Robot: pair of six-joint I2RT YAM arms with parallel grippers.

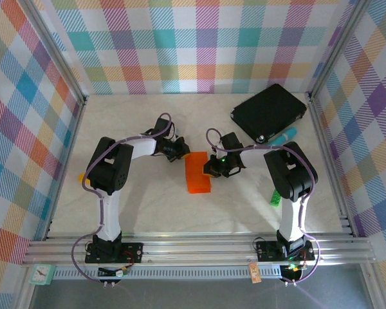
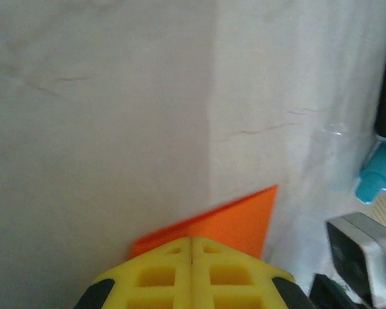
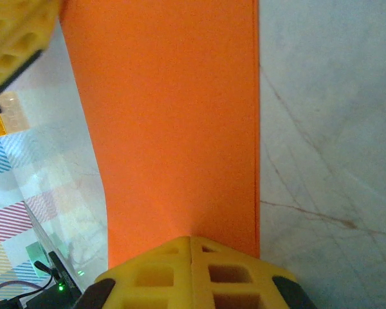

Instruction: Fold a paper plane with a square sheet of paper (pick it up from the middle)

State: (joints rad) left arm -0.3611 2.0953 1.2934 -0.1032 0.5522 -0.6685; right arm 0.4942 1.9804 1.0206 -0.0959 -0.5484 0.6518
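Bright orange paper sheet looks folded in half. Left pincer and right pincer, both closed tight, sit at its edges. Next up is probably the corner folds.

Sheet of paper: bright orange, plain. Pad: black. Marker: turquoise. Block: green. Walls: multicolour pastel plaid. Table: cream, faintly veined.

Paper sheet cut off at top edge, near end hid behind rt tool.
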